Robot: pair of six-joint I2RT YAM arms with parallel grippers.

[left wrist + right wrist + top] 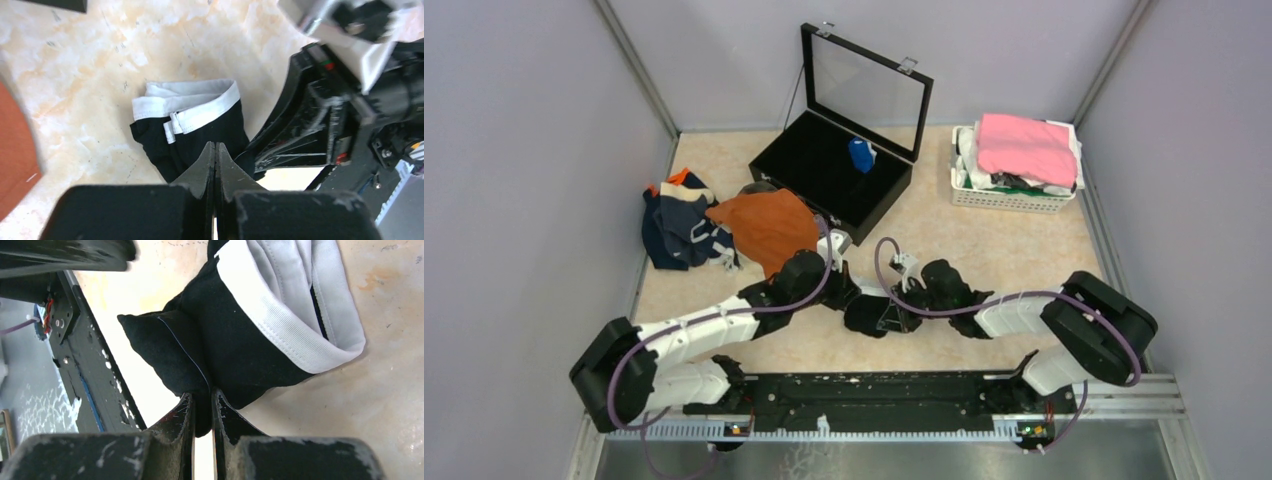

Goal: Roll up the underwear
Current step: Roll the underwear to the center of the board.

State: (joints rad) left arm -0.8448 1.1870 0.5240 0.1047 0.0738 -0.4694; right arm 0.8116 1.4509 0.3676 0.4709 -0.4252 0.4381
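**Item:** black boxer briefs [200, 135], white waistband, partly bunched and folded. They lie on the marbled table [984, 250] at near centre, between the two wrists.

**Step in hand (judged):** the roll of this pair is begun but not tight. One black end is gathered into a thick wad, and the waistband end lies loose and open.

**Next move (judged):** turn the gathered end over toward the waistband while the other arm pins the cloth flat, so the roll does not spring apart.

**Right gripper** [202, 400]: jaws nearly closed, pinching a fold of the black fabric at the wadded end.

**Left gripper** [215, 150]: jaws pressed together with nothing visible between them. The tip hovers over the edge of the black cloth; it does not press down on the cloth.

**Other stock:**
- rust-orange briefs [769, 225], spread flat to the left
- navy heap [679, 230] beside them, unrolled
- blue roll [861, 155], inside the open black case [879, 205]
- white basket [1009, 198], far right, holding a pink cloth [1024, 148]
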